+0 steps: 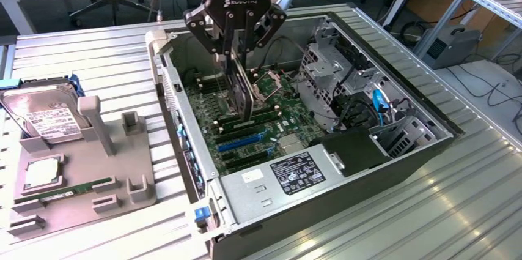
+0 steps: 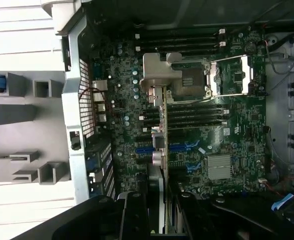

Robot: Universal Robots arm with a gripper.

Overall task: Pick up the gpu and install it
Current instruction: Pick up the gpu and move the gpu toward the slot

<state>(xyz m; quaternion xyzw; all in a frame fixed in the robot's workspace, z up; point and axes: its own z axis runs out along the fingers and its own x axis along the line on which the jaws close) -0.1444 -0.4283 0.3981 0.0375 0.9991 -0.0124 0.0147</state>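
Exterior view, upper centre: your hand (image 1: 235,49) is clamped on the gpu (image 1: 241,92), holding it upright over the motherboard (image 1: 285,113) inside the open case (image 1: 167,82), likely so its lower edge faces the slots. Wrist view: the gpu (image 2: 162,130) hangs edge-on near the blue slots (image 2: 146,149).

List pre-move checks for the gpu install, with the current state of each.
1. Grip: gripper is closed on the gpu, which hangs upright. ok.
2. Position: the gpu is down in the open case, over the motherboard. ok.
3. Seated: most of the gpu stands above the motherboard, not pushed into a slot. not ok.
4. Alignment with the blue slot: the card's lower edge can't be matched to the slot line. cannot tell.
5. Blue cable: at the exterior view's right, apart from the gpu. ok.
6. Hard drive: outside the case, on the gray fixture. ok.
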